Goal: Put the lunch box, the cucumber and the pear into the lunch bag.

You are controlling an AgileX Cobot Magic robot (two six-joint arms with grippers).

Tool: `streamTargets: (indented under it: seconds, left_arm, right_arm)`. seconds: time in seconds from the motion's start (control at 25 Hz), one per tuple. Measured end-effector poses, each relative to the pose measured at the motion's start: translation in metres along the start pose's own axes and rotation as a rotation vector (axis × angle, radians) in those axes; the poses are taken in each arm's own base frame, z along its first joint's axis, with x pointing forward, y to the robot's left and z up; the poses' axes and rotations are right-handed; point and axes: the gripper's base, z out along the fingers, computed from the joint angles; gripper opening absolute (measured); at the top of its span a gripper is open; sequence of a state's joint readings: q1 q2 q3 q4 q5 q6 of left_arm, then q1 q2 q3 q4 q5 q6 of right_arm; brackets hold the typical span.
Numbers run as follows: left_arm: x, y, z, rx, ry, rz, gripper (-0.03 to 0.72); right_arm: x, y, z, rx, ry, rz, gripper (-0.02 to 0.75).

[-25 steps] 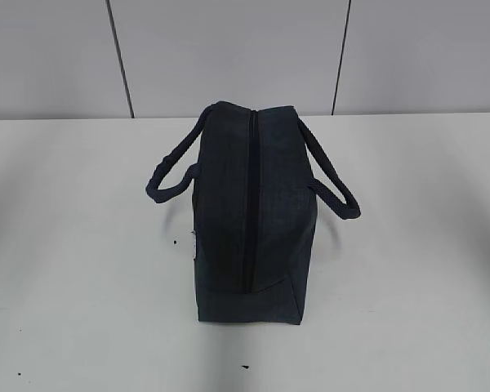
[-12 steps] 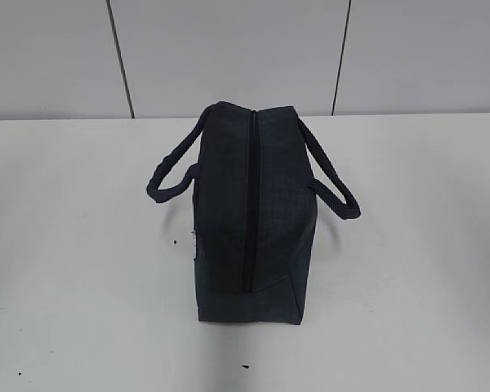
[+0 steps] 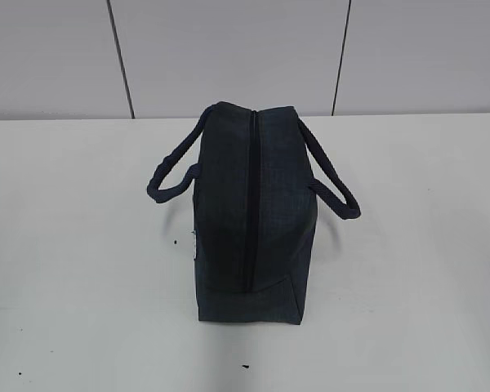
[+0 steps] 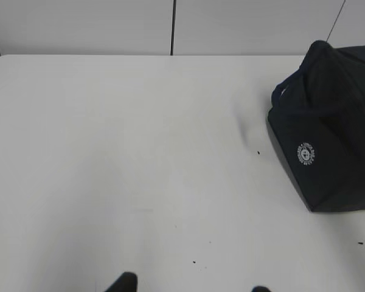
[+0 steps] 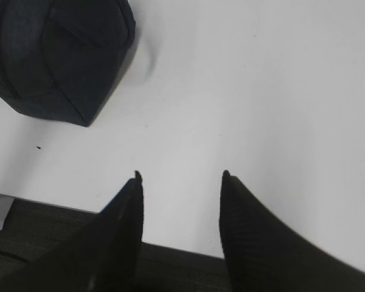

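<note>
Exterior view showed the lunch bag (image 3: 249, 216) standing alone on the white bench (image 3: 82, 245), zipper (image 3: 251, 200) closed along its top. Its long axis ran from the back wall toward the camera, one short end facing the viewer, and a strap handle (image 3: 335, 180) drooped off each long side. Neither arm appeared here, and no lunch box, cucumber or pear could be seen.

Left wrist view put the bag to the right of the camera, its side with a small round white logo (image 4: 306, 153) turned toward the lens. Only the two tips of the left claw (image 4: 191, 286) peeked in at the bottom edge, apart and holding nothing, well clear of the bag.

Right wrist view showed the right claw (image 5: 181, 177) with its dark fingers (image 5: 125, 219) spread and empty, hovering at the bench's near edge, the bag up and to the left of it.

Judging by the shut zipper and the missing items, the task looked either finished or not yet begun; the pictures could not settle which. If opening came next, one claw would do well to steady the bag's end while the other drew the pull straight along the zipper's line, so the soft fabric would not buckle or slide.
</note>
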State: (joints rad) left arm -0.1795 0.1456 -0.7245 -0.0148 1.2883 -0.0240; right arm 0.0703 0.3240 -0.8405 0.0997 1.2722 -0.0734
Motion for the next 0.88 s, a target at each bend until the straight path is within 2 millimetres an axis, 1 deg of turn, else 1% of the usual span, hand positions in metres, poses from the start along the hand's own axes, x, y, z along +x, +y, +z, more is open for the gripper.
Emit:
streamTargets:
  seconds: [0.12, 0.2, 0.36, 0.52, 0.6, 0.76, 0.88]
  left_arm:
    - [0.02, 0.0, 0.001, 0.004, -0.035, -0.001, 0.351]
    - [0.03, 0.0, 0.0, 0.006, -0.065, -0.001, 0.351]
    - [0.034, 0.001, 0.002, 0.006, -0.066, -0.001, 0.351]
    - [0.036, 0.001, 0.011, 0.006, -0.065, -0.001, 0.351]
    - [0.036, 0.001, 0.016, 0.006, -0.07, -0.002, 0.351]
    - [0.033, 0.003, 0.021, -0.011, -0.117, 0.004, 0.351]
    - [0.033, 0.003, 0.027, -0.016, -0.134, 0.008, 0.351]
  right_arm:
    - [0.023, -0.002, 0.012, 0.016, 0.033, -0.003, 0.332]
    - [0.035, -0.003, 0.018, 0.023, 0.045, -0.014, 0.332]
    - [0.059, -0.004, 0.026, 0.021, 0.045, -0.076, 0.332]
    - [0.078, -0.003, 0.027, 0.018, -0.002, -0.126, 0.332]
    - [0.083, -0.004, 0.025, 0.028, -0.037, -0.139, 0.332]
    - [0.081, -0.006, 0.026, 0.053, -0.079, -0.15, 0.332]
    - [0.08, -0.006, 0.032, 0.058, -0.101, -0.152, 0.332]
